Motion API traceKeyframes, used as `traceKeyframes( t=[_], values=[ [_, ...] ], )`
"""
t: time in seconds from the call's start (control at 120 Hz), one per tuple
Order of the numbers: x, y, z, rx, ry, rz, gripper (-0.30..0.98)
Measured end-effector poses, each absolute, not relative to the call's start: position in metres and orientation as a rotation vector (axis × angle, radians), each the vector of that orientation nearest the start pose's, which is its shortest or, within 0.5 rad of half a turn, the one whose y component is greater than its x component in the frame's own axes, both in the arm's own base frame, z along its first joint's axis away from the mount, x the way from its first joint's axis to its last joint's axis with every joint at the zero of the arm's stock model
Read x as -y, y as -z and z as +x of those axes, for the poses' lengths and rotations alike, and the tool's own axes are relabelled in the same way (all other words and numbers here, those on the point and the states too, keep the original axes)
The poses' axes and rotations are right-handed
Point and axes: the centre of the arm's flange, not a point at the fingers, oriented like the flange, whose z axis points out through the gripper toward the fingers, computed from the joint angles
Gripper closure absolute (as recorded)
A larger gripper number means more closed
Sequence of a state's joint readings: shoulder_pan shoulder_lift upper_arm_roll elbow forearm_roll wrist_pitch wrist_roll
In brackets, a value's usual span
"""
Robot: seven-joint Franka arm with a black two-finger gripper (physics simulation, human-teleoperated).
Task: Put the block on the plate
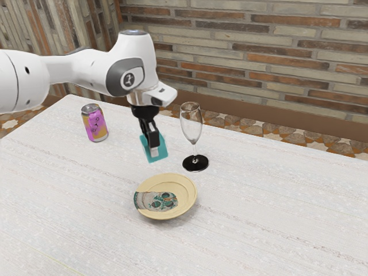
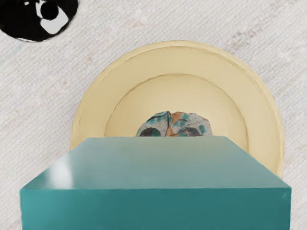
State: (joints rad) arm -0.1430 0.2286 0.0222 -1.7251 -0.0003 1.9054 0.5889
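Note:
In the exterior view my gripper (image 1: 152, 142) is shut on the teal block (image 1: 161, 152), which hangs tilted in the air above the table. Below it, toward the viewer, lies the yellow plate (image 1: 188, 197) with a skull-like pattern on it. The wrist view has the teal block (image 2: 156, 208) large at the lower edge, overlapping part of the yellow plate (image 2: 177, 57). The block and the plate are apart in the exterior view.
A wine glass (image 1: 192, 129) with a black base stands close to the block and plate, on the exterior view's right of the gripper. Its base (image 2: 36, 21) shows in the wrist view. A pink and gold can (image 1: 95, 123) stands at the exterior view's left.

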Motion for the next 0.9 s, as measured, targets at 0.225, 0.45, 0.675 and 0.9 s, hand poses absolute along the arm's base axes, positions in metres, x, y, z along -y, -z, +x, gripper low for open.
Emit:
traceKeyframes(
  t=[0.225, 0.45, 0.675, 0.9],
  values=[
    [0.079, -0.388, 0.608, -1.09, -0.259, -2.964, 0.31],
    [0.08, -0.336, 0.614, -1.079, -0.362, -2.971, 0.3],
    [0.087, -0.303, 0.616, -1.085, -0.411, -2.972, 0.3],
    [0.089, -0.297, 0.617, -1.077, -0.408, -2.983, 0.15]
  ],
)
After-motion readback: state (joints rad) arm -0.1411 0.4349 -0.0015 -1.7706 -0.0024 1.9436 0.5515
